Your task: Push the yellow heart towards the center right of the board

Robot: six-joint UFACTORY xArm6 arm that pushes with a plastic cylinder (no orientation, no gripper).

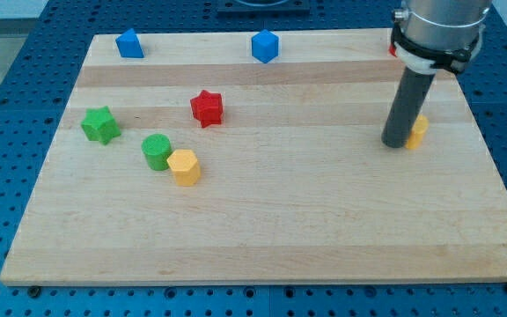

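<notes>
A yellow block, probably the yellow heart [418, 131], sits at the view's right, a little above mid-height, mostly hidden behind the rod. My tip [396, 143] rests on the board right against the block's left side. A second yellow block, hexagonal [184, 166], lies at the left centre beside a green cylinder [156, 151].
A green star [100, 124] is at the left and a red star [207, 107] sits above centre-left. Two blue blocks, one [129, 43] at the left and one [265, 46] in the middle, stand along the top edge. A red block [393, 50] peeks out behind the arm at top right.
</notes>
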